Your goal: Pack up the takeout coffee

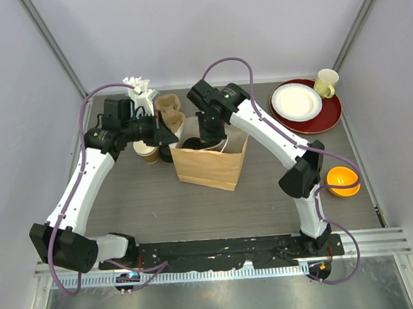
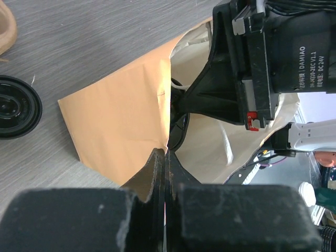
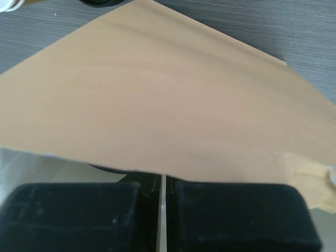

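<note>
My left gripper pinches the rim of a paper bag and my right one reaches inside while a takeout cup stands outside it.

My left gripper [image 2: 164, 155] is clenched on the far-left corner of the brown paper bag [image 1: 207, 170], its fingers pressed flat on the paper. My right gripper [image 3: 162, 181] is down inside the bag's open mouth, and the bag's outer wall fills that wrist view. The bag stands upright mid-table [image 1: 161, 212], mouth open, pale inside. One kraft cup [image 1: 149, 155] stands on the table just left of the bag, under my left wrist. A round black lid [image 2: 16, 107] shows between that cup and the bag; I cannot tell whether it is on the second cup. Something dark lies inside the bag, unclear what.
</note>
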Action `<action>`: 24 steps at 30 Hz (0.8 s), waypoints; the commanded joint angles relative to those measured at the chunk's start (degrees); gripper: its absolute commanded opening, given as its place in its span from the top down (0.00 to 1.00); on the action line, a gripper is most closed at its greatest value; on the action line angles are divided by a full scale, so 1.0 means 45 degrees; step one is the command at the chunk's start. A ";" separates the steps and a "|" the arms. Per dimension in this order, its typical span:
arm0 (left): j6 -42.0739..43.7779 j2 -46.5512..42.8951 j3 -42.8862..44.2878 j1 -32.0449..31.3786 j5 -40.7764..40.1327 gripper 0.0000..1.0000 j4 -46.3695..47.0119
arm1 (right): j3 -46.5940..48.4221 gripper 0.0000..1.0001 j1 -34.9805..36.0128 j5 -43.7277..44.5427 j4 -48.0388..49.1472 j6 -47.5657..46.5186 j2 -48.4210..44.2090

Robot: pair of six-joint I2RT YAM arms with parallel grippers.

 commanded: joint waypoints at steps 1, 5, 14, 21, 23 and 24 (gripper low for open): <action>0.0211 -0.0214 0.0057 -0.0055 0.0528 1.00 0.0464 | -0.0133 0.99 0.0070 0.0484 -0.1740 0.0257 -0.0197; 0.0172 -0.0195 -0.0001 -0.0113 0.0587 1.00 0.0464 | 0.0313 0.99 0.0071 0.0679 -0.1740 0.0081 0.0504; 0.0036 -0.0194 -0.0021 -0.0152 0.0665 1.00 0.0523 | 0.0687 0.99 0.0051 0.0855 -0.1740 -0.0251 0.1307; -0.0121 -0.0136 -0.0021 -0.0133 0.0548 1.00 0.0543 | 0.1252 0.86 0.0032 0.0602 -0.1740 -0.0387 0.1171; -0.0121 -0.0136 -0.0021 -0.0152 0.0490 1.00 0.0465 | 0.1525 0.78 0.0051 0.0309 -0.1721 -0.0407 0.0995; -0.0121 -0.0136 -0.0040 -0.0133 0.0470 1.00 0.0445 | 0.1566 0.75 0.0051 0.0211 -0.1721 -0.0369 0.0898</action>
